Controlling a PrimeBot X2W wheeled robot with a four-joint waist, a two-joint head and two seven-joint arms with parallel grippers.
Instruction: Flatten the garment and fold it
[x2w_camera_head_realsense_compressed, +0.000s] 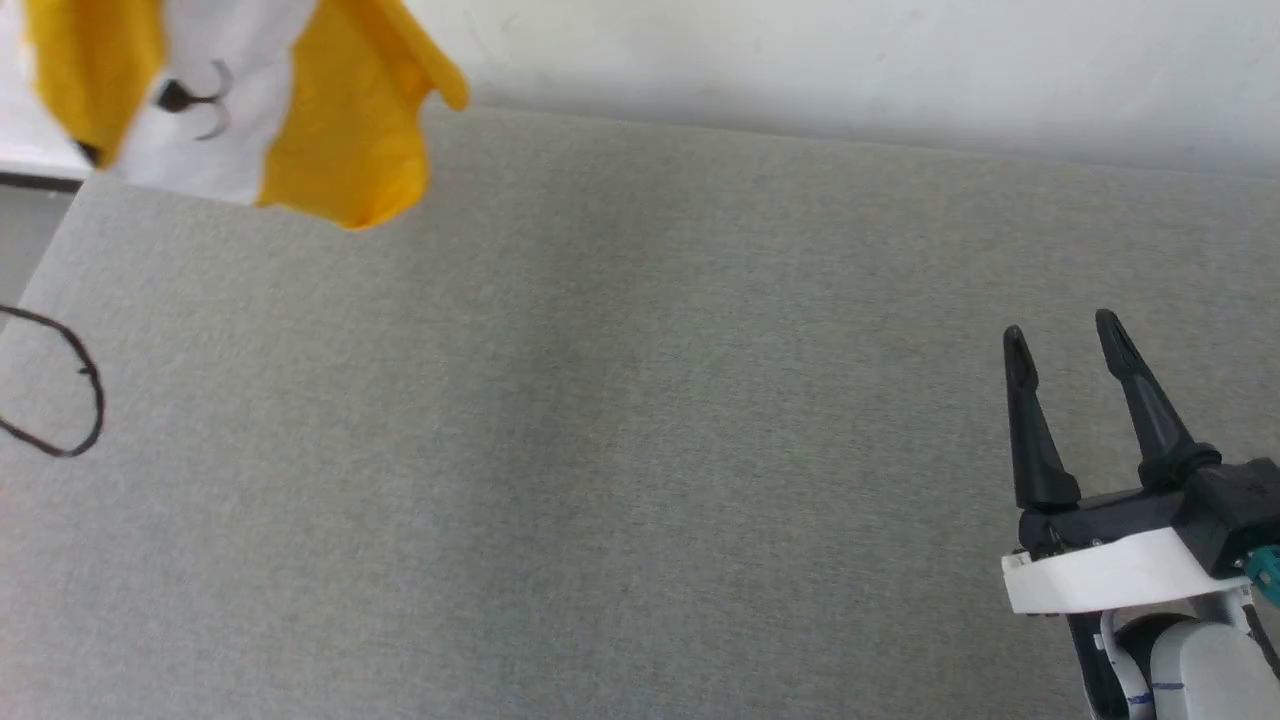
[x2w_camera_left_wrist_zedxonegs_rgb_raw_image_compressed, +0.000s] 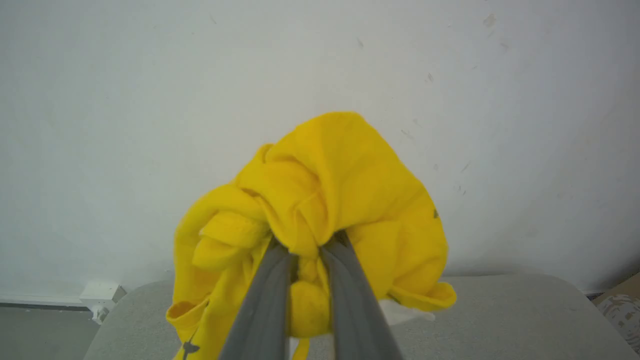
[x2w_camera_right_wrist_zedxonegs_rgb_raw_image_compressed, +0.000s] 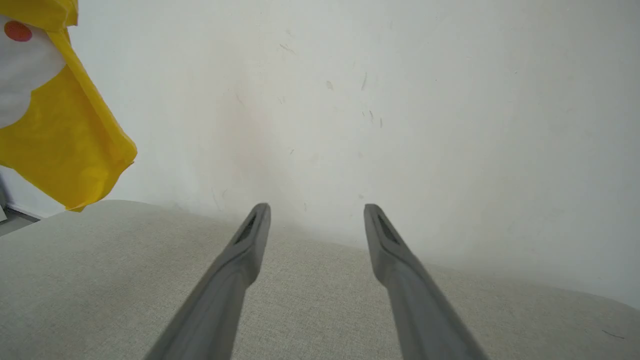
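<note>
Hanging in the upper left corner of the head view, the T-shirt (x2w_camera_head_realsense_compressed: 340, 150) appears as a bunched yellow mass with a white patch that carries small black marks. The top and left edges of the frame cut it off, so its full outline cannot be read. In the left wrist view the cloth fills the centre as a knot of yellow folds. The left gripper (x2w_camera_left_wrist_zedxonegs_rgb_raw_image_compressed: 307, 247) has its two fingers drawn close together, pinching a fold of the T-shirt. The fingertips are buried in the fabric, and the lower part of the cloth runs off the bottom edge. In the upper left of the right wrist view a yellow flap shows part of a white rounded patch with a red dot, again cut by the frame. Whether any hem touches the surface below cannot be told.

The right gripper (x2w_camera_head_realsense_compressed: 1060, 330) sits at the lower right of the head view, fingers spread wide and holding nothing, well apart from the T-shirt. Beneath both lies a grey fabric-covered table top (x2w_camera_head_realsense_compressed: 640, 450), backed by a pale scuffed wall (x2w_camera_head_realsense_compressed: 800, 60). A thin black cable (x2w_camera_head_realsense_compressed: 90, 390) loops in from the left edge, its ends out of frame. A strip of floor (x2w_camera_head_realsense_compressed: 30, 220) shows beyond the table's left corner. At the lower right edge of the left wrist view is a cardboard box (x2w_camera_left_wrist_zedxonegs_rgb_raw_image_compressed: 620, 300), only partly visible.
</note>
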